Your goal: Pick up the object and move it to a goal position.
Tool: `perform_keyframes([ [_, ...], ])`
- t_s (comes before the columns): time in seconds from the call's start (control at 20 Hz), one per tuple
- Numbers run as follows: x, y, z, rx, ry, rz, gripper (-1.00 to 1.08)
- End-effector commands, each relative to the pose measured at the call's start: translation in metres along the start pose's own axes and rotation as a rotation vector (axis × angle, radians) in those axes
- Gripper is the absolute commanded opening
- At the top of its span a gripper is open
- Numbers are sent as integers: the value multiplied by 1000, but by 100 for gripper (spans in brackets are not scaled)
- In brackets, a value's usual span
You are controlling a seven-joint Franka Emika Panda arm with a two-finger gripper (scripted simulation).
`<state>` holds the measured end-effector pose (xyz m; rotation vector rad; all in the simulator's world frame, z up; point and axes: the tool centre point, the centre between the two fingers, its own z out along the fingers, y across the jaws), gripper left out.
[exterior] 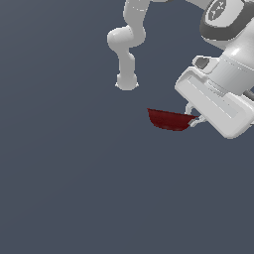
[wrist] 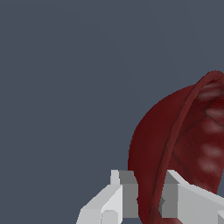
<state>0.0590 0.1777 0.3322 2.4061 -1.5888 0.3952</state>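
The object is a small dark red bowl [exterior: 168, 120] with sloping sides, hanging in the air with no shadow or contact under it. My gripper [exterior: 193, 118] holds it by the rim on the exterior view's right, fingers shut on the bowl's wall. In the wrist view the bowl [wrist: 183, 144] appears edge-on, its rim running between my two grey-white fingers [wrist: 120, 192], one on the outside and one on the inside of the wall. The gripper [wrist: 151, 197] is tilted rather than pointing straight down.
The arm's base and lower links [exterior: 126, 49] stand at the back of the exterior view. Everything else in both views is a plain dark grey-blue surface with no other objects or edges showing.
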Motion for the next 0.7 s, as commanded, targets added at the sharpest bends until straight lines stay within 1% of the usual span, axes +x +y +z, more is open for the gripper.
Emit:
perform_keyframes([
  [0.0,-4,-2,-18,13,18,33,-100],
  [0.35,-14,-6,-46,31,51,87,-100],
  [0.65,-16,-8,-52,33,58,97,-100],
])
